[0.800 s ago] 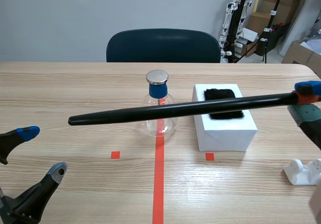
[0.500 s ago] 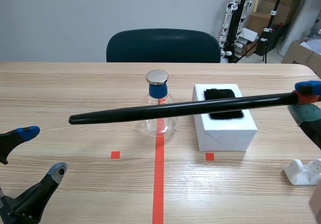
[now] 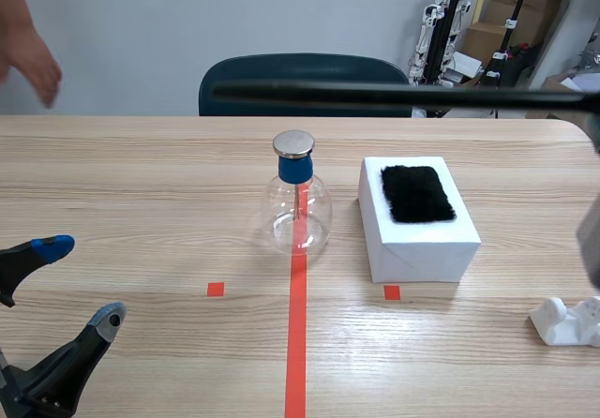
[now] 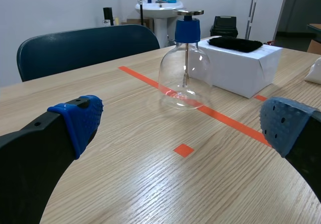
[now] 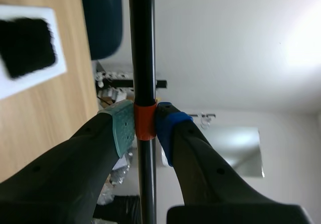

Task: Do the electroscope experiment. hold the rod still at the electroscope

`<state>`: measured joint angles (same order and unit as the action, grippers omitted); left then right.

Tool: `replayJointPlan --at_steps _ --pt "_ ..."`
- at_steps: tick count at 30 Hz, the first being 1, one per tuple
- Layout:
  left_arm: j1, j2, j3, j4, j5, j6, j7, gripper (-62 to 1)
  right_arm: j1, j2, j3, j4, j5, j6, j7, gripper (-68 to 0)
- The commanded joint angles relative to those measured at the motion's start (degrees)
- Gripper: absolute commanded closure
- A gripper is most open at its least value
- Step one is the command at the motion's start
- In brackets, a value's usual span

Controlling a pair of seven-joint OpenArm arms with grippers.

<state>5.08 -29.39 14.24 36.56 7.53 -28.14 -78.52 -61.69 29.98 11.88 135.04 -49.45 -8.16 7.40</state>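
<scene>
Your right claw (image 5: 145, 123), clamped on the black rod (image 3: 375, 95) across the frame's top, should lower it beside the cap of the electroscope (image 3: 298, 198) at centre, then freeze.

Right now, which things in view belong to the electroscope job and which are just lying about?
Job: rod, gripped by the right claw; electroscope; black pad on the white box, probably for rubbing the rod.
Lying about: white plastic part; chair; left claw, open on nothing; person's hand at the far side.
</scene>
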Motion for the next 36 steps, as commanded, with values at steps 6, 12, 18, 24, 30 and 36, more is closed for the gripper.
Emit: replayJointPlan --at_steps 6,12,18,24,30,36 --pt "-0.2 -0.3 -0.2 0.5 -0.4 -0.1 -1.0 -62.3 10.8 -0.1 0.2 -4.0 1.8 -1.0 -3.0 -10.2" --pt "-0.2 -0.3 -0.2 0.5 -0.4 -0.1 -1.0 -62.3 19.8 0.0 0.2 -12.3 2.2 -1.0 -3.7 -10.2" --pt "-0.2 -0.3 -0.2 0.5 -0.4 -0.1 -1.0 -62.3 27.3 1.6 -0.5 -17.7 2.0 -0.8 -4.2 -10.2" --pt "-0.2 -0.3 -0.2 0.5 -0.4 -0.1 -1.0 -62.3 35.9 3.3 -6.5 -22.2 -2.6 -0.8 -7.0 -10.2" --pt "-0.2 -0.3 -0.2 0.5 -0.4 -0.1 -1.0 -62.3 45.2 4.0 -15.5 -27.7 -8.2 0.5 -8.8 -10.2" --pt "-0.2 -0.3 -0.2 0.5 -0.4 -0.1 -1.0 -62.3 52.8 4.0 -23.8 -33.5 -13.2 0.7 -9.8 -10.2"
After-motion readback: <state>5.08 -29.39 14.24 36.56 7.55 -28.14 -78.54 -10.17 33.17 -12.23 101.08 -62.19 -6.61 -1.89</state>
